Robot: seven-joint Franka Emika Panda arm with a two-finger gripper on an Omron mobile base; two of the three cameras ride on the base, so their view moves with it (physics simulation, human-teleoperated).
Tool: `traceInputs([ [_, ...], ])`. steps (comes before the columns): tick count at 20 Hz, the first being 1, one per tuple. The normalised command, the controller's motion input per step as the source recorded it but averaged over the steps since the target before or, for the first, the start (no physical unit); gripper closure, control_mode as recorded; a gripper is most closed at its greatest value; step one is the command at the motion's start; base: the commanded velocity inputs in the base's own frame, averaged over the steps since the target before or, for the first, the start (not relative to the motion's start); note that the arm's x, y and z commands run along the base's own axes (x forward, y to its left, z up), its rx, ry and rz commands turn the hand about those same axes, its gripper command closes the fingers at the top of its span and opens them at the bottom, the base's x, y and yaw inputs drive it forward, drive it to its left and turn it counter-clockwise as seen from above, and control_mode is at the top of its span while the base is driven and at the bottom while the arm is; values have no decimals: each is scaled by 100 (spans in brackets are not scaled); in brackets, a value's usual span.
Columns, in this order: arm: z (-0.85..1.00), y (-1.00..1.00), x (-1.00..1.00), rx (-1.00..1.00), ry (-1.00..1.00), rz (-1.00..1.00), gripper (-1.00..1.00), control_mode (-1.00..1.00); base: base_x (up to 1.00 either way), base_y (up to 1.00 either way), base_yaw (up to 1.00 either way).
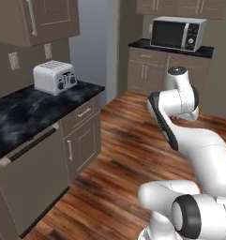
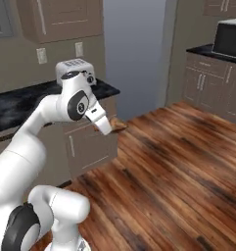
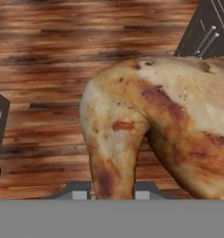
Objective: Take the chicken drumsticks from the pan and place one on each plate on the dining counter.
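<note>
One chicken drumstick (image 3: 146, 121), glossy orange-brown with pale patches, looms large in the hand view. Its narrow end runs down between the two dark fingertips of my gripper (image 3: 111, 189), which is shut on it. In the right base view the gripper (image 2: 107, 126) hangs over the wooden floor in front of a cabinet, and a bit of the drumstick (image 2: 119, 125) pokes out to its right. The pan, the plates and the dining counter are out of view.
A black marble worktop (image 1: 25, 112) with a white toaster (image 1: 54, 77) runs along the left over pale brown cabinets. A microwave (image 1: 177, 33) sits on a far counter. Open wooden floor (image 2: 178, 166) lies ahead and below the hand.
</note>
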Motion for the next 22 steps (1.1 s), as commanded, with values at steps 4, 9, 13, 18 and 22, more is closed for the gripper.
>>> traceInputs([
  [4, 0, 0, 0, 0, 0, 0, 100, 100, 88, -18, -62],
  [9, 0, 0, 0, 0, 0, 0, 100, 100, 93, -1, -64],
  [13, 0, 0, 0, 0, 0, 0, 100, 100, 100, 0, -55],
  [18, 0, 0, 0, 0, 0, 0, 100, 100, 100, 14, -56],
  [22, 0, 0, 0, 0, 0, 0, 100, 100, 92, 51, -73],
])
